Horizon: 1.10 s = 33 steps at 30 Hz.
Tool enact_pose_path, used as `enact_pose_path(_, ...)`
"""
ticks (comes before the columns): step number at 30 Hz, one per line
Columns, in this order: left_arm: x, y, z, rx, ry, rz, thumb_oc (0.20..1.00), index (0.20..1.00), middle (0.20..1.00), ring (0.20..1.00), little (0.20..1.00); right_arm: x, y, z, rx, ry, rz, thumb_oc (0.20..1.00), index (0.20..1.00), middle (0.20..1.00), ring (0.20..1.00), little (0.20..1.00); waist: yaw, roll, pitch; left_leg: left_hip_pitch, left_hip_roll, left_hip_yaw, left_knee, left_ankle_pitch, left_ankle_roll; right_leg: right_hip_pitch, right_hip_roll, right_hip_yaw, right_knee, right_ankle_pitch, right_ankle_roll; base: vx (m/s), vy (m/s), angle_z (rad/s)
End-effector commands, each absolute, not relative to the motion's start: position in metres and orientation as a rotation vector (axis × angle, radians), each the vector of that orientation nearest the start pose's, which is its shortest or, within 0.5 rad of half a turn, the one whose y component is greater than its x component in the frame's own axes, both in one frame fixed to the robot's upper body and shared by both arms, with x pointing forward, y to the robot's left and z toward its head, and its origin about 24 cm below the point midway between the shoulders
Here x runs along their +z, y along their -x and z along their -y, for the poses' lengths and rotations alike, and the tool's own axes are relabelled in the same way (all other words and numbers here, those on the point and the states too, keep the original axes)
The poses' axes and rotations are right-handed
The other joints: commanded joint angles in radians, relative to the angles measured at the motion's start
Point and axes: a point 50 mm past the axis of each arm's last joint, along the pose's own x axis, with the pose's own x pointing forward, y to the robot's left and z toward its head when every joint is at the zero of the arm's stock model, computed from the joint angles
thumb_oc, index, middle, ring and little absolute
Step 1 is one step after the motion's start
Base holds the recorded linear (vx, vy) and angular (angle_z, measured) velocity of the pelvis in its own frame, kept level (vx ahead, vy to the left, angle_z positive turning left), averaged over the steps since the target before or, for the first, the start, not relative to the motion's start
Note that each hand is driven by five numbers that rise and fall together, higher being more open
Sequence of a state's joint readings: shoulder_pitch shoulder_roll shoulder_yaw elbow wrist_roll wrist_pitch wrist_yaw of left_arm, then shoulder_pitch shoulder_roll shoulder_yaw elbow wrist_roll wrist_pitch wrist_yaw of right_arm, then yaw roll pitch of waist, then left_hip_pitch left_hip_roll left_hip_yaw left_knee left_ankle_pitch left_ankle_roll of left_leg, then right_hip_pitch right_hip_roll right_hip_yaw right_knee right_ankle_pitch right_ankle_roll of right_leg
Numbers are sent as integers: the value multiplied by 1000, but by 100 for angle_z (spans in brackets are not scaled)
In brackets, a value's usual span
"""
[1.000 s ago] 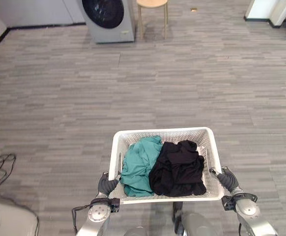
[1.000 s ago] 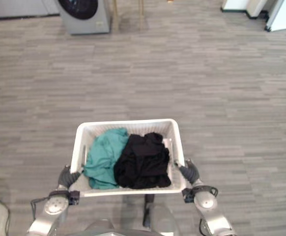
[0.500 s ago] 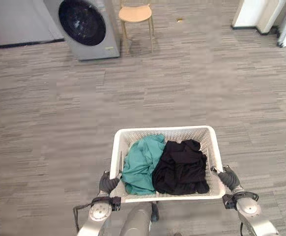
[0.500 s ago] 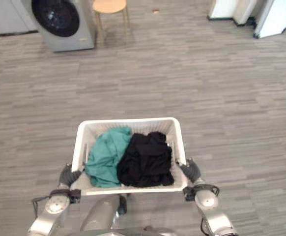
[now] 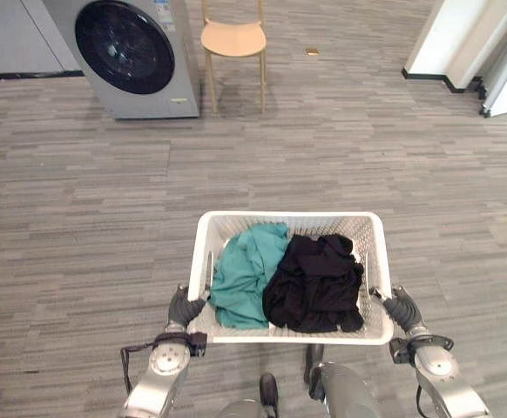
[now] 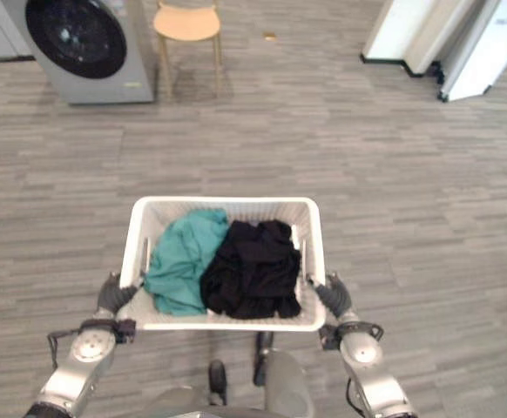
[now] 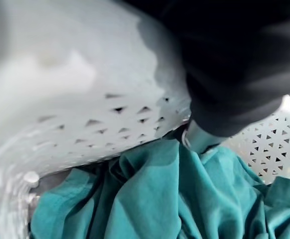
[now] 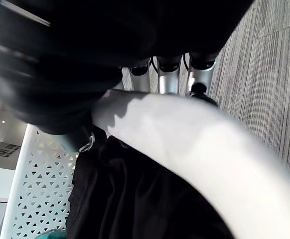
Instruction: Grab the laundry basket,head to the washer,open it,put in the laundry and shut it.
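While the left hand [image 5: 184, 306] and right hand [image 5: 401, 309] curl around its side rims, the white perforated plastic laundry basket [image 5: 373, 239] hangs between them, holding teal cloth [image 5: 243, 277] and black cloth [image 5: 314, 283].

Laundry [image 5: 288, 283] in basket [image 5: 288, 221], washer [image 5: 131, 52] ahead

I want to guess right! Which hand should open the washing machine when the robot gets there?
Probably the left hand: the washer stands ahead to the robot's left. Right now it and the right hand each grip a side of the basket, so neither is free yet.
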<state>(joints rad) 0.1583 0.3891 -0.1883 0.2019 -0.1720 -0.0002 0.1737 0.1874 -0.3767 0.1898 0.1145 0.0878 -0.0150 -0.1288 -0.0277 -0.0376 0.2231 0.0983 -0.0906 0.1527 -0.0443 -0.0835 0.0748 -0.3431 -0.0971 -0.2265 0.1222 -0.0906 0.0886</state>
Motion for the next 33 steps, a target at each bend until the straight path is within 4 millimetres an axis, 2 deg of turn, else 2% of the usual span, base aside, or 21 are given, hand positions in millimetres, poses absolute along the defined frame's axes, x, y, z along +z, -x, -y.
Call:
enact_pose_path(1, -1, -211, -201, -37, -184, -185, 200, 200, 200, 200, 200, 19, -228, 186, 68, 147, -70, 200, 200, 200, 200, 200, -14, -3, -5, 38, 119, 62, 105, -107, -79, 105, -16, -41, -123, 102, 91, 435, -117, 19)
enact_pose_path(4, -3, -210, -201, -34, -179, -188, 200, 200, 200, 200, 200, 17, -225, 188, 72, 158, -80, 200, 200, 200, 200, 200, -30, -5, -16, 114, 123, 44, 83, -132, -98, 87, -31, -60, -122, 151, 96, 510, -171, 32)
enact_pose_path(7, -5, -208, -197, -42, -164, -191, 200, 200, 200, 200, 200, 14, -220, 192, 58, 150, -91, 200, 200, 200, 200, 200, -49, -5, -44, 141, 138, 11, 104, -134, -113, 105, -32, -22, -95, 178, 81, 488, -231, 72)
enact_pose_path(8, -6, -209, -193, -39, -142, -191, 200, 200, 200, 200, 200, 11, -217, 198, 37, 164, -109, 200, 200, 200, 200, 200, -63, 17, -62, 145, 200, 2, 152, -76, -152, 116, -6, -9, -48, 161, 55, 490, -333, 96)
enact_pose_path(9, -7, -209, -193, -39, -131, -194, 200, 200, 200, 200, 200, 11, -217, 200, 31, 169, -108, 200, 200, 200, 200, 200, -63, 24, -69, 121, 220, -8, 213, -22, -162, 129, 1, -15, -50, 152, 38, 596, -420, 77)
enact_pose_path(10, -7, -209, -192, -37, -128, -192, 200, 200, 200, 200, 200, 13, -218, 203, 22, 175, -99, 200, 200, 200, 200, 200, -61, 29, -67, 82, 237, -20, 305, 34, -165, 149, 7, -24, -54, 141, 20, 232, -193, 60)
enact_pose_path(11, -6, -209, -193, -37, -128, -192, 200, 200, 200, 200, 200, 13, -218, 203, 22, 175, -99, 200, 200, 200, 200, 200, -62, 28, -68, 80, 236, -21, 305, 35, -165, 148, 6, -24, -54, 141, 20, 331, -294, 16)
enact_pose_path(12, -7, -208, -193, -30, -124, -199, 200, 200, 200, 200, 200, 14, -216, 208, 6, 182, -102, 200, 200, 200, 200, 200, -56, 21, -64, 17, 261, -21, 429, 127, -161, 203, 24, -33, -70, 111, -12, 388, -286, 0)
enact_pose_path(13, -6, -210, -193, -25, -116, -192, 200, 200, 200, 200, 200, 15, -217, 209, 0, 184, -98, 200, 200, 200, 200, 200, -41, 13, -59, -26, 241, -13, 430, 77, -138, 240, 26, -33, -83, 87, -16, 514, -333, -9)
enact_pose_path(15, -7, -210, -192, -29, -115, -196, 200, 200, 200, 200, 200, 17, -217, 212, -8, 190, -93, 200, 200, 200, 200, 200, -25, 6, -49, -89, 211, 6, 392, 22, -119, 287, 25, -29, -95, 60, -11, 298, -112, -1)
enact_pose_path(18, -8, -209, -190, -34, -112, -202, 200, 200, 200, 200, 200, 19, -218, 217, -28, 198, -90, 200, 200, 200, 200, 200, -6, -2, -35, -179, 194, 53, 335, -8, -110, 329, 12, -40, -109, 34, -6, 288, -60, -20)
enact_pose_path(19, -11, -206, -191, -29, -111, -214, 200, 200, 200, 200, 200, 17, -217, 218, -34, 200, -97, 200, 200, 200, 200, 200, 18, 10, -23, -247, 182, 62, 233, 65, -128, 373, 32, -33, -112, 11, -7, 193, -6, -15)
enact_pose_path(20, -11, -206, -191, -29, -111, -214, 200, 200, 200, 200, 200, 17, -217, 218, -34, 200, -97, 200, 200, 200, 200, 200, 19, 9, -21, -241, 180, 64, 226, 68, -129, 375, 31, -32, -112, 10, -7, 454, -4, -23)
enact_pose_path(21, -13, -204, -191, -26, -111, -224, 200, 200, 200, 200, 200, 16, -217, 219, -42, 205, -101, 200, 200, 200, 200, 200, 39, 23, -11, -294, 176, 61, 122, 169, -152, 427, 57, -28, -115, -20, -7, 362, 15, -36)
enact_pose_path(22, -13, -203, -190, -29, -111, -226, 200, 200, 200, 200, 200, 16, -217, 220, -46, 207, -102, 200, 200, 200, 200, 200, 42, 26, -12, -308, 178, 76, 84, 187, -155, 446, 59, -27, -115, -29, -7, 716, 66, -44)
enact_pose_path(23, -15, -203, -190, -30, -114, -231, 200, 200, 200, 200, 200, 15, -216, 220, -56, 208, -104, 200, 200, 200, 200, 200, 45, 29, -21, -329, 186, 125, 20, 199, -165, 499, 67, -25, -113, -70, 0, 414, 67, -51)
enact_pose_path(24, -15, -203, -190, -30, -114, -231, 200, 200, 200, 200, 200, 15, -216, 219, -56, 208, -104, 200, 200, 200, 200, 200, 50, 29, -16, -325, 188, 140, 13, 217, -158, 498, 66, -28, -111, -64, -2, 470, 90, -54)
enact_pose_path(26, -14, -202, -191, -27, -123, -227, 200, 200, 200, 200, 200, 13, -216, 218, -58, 208, -108, 200, 200, 200, 200, 200, 63, 34, -34, -333, 201, 170, 7, 244, -154, 557, 70, -2, -100, -100, 0, 470, 137, -57)
enact_pose_path(31, -14, -201, -194, -24, -133, -233, 200, 200, 200, 200, 200, 11, -215, 215, -46, 201, -117, 200, 200, 200, 200, 200, 74, 21, -61, -341, 208, 164, 77, 242, -142, 607, 48, 22, -85, -126, 11, 365, 127, -14)
enact_pose_path(32, -16, -201, -195, -23, -136, -244, 200, 200, 200, 200, 200, 10, -215, 213, -41, 198, -119, 200, 200, 200, 200, 200, 83, 7, -70, -359, 199, 144, 134, 228, -136, 617, 23, 31, -68, -115, 25, 596, 291, 24)
enact_pose_path(33, -17, -201, -196, -36, -148, -253, 200, 200, 200, 200, 200, 7, -214, 209, -23, 189, -132, 200, 200, 200, 200, 200, 84, -13, -78, -352, 177, 120, 182, 176, -110, 577, -21, 56, 41, -60, 54, 552, 295, 28)
